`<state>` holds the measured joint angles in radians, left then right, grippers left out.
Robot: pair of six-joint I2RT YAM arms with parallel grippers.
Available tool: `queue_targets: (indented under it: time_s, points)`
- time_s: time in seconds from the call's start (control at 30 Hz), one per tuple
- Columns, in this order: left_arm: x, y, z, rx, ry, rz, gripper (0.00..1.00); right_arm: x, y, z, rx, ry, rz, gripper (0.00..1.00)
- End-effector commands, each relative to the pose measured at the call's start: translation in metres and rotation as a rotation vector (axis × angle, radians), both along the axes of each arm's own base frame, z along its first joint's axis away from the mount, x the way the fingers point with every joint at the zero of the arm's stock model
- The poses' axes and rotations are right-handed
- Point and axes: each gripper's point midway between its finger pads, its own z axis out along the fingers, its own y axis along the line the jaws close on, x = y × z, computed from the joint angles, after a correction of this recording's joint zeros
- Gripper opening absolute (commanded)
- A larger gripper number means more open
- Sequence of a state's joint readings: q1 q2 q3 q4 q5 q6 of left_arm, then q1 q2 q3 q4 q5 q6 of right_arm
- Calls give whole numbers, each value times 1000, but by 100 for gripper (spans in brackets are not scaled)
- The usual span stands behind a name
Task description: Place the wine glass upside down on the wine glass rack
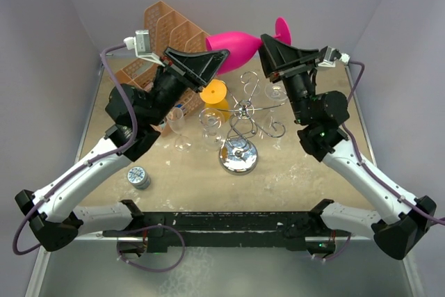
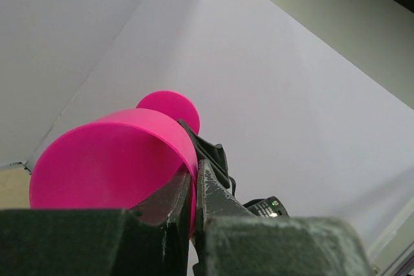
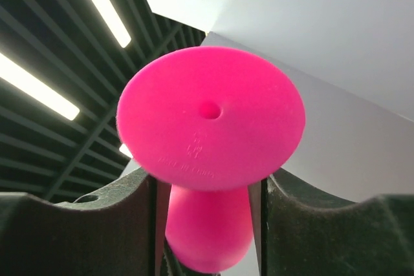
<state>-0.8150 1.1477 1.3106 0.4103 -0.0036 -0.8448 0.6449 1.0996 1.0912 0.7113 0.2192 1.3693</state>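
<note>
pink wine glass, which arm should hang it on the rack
Right, likely: right gripper straddles the wine glass stem by the foot and could invert it; left gripper pinches the bowl rim.

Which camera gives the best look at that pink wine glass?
The top external view: it shows the whole pink wine glass sideways in the air between the left gripper at its bowl and the right gripper near its foot. The left wrist view shows mainly the bowl; the right wrist view, the foot's underside.
</note>
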Motion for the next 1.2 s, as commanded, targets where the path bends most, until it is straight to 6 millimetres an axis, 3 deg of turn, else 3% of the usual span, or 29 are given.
queue_targets:
  time_s: [0.0, 0.3, 0.47, 0.57, 0.7, 0.8, 0.97, 1.1, 1.17]
  points:
    - [-14, 4, 17, -35, -73, -11, 0, -11, -16, 40, 118, -83, -9, 46]
    - [-21, -6, 12, -13, -77, -54, 0, -27, -34, 50, 129, -159, -69, 15]
    - [-24, -13, 11, -2, -81, -78, 0, -33, -40, 55, 123, -193, -94, 4]
    - [-26, -15, 9, 0, -79, -91, 0, -34, -43, 56, 127, -199, -103, 6]
    - [-28, -17, 9, 2, -81, -105, 0, -33, -43, 56, 129, -195, -112, 22]
    - [-31, -20, 8, 6, -84, -121, 0, -32, -46, 57, 132, -198, -128, 24]
    - [-37, -24, 5, 20, -92, -146, 0, -33, -49, 62, 123, -223, -156, 19]
    - [-34, -27, -1, 34, -76, -145, 0, -36, -54, 63, 101, -242, -199, 2]
    - [-33, -28, -2, 35, -65, -146, 2, -38, -60, 64, 83, -260, -241, 0]
